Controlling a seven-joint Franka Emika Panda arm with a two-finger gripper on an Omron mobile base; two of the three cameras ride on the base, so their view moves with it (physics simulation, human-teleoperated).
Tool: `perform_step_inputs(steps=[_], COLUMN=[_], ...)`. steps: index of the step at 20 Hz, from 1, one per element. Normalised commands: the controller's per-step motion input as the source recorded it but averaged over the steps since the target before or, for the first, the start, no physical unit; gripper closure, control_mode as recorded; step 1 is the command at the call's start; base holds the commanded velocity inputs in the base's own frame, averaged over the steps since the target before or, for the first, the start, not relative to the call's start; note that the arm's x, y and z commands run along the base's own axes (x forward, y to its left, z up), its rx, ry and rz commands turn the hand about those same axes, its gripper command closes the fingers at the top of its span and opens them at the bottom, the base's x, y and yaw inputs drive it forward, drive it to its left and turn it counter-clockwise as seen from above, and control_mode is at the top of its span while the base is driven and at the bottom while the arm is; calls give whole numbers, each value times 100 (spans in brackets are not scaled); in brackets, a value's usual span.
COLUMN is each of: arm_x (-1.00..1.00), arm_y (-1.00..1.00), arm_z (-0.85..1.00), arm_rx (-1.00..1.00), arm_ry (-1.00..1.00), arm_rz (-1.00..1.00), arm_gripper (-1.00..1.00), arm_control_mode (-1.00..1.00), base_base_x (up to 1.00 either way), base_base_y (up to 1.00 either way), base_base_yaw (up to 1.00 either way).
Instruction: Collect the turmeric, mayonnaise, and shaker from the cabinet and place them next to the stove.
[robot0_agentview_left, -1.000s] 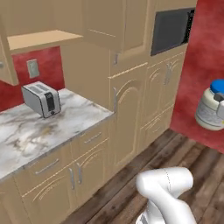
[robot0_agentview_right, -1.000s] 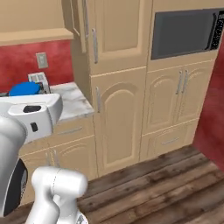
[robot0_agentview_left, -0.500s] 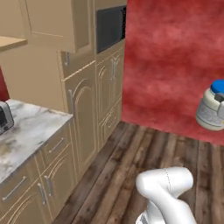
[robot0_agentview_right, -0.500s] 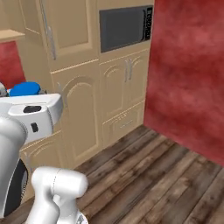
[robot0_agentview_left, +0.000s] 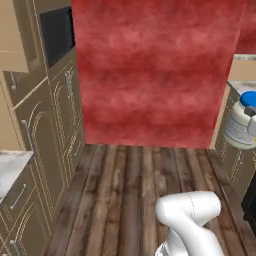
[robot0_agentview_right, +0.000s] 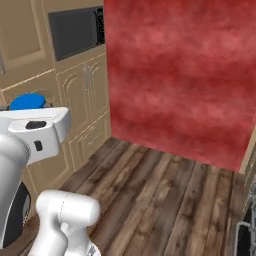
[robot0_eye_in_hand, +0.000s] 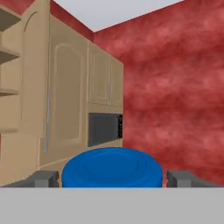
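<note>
though airborne, mayonnaise between tool tips

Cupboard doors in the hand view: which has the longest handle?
The tall arched door beside the open shelves: its silver bar runs far down its edge; the doors above the microwave have short pulls.

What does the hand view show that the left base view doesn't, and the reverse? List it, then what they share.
Hand view: the top face of a blue screw lid between the tips of the gripper, open tan wooden shelves, and a long silver bar handle on a tall door.
Left base view: the squat white mayonnaise jar from the side with its pale label, dark wooden plank floor, a marble counter corner.
Shared: that jar, the black built-in microwave, the mottled red wall.
</note>
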Motion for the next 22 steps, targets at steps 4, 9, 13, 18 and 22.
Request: perform_step_inputs(steps=[4, 9, 13, 18, 22], arm_x=[0, 0, 0, 0, 0], arm_y=[0, 0, 0, 0, 0], arm_z=[0, 0, 0, 0, 0], arm_rx=[0, 0, 0, 0, 0], arm_ry=[0, 0, 0, 0, 0], arm_rz=[0, 0, 0, 0, 0], arm_gripper=[100, 100, 100, 100, 100], arm_control_mode=[100, 100, 100, 100, 100], base_base_x=[-18, -19, -14, -10, -14], base_base_y=[4, 17, 19, 18, 13], base_base_yaw=[-60, -61, -61, -61, -62])
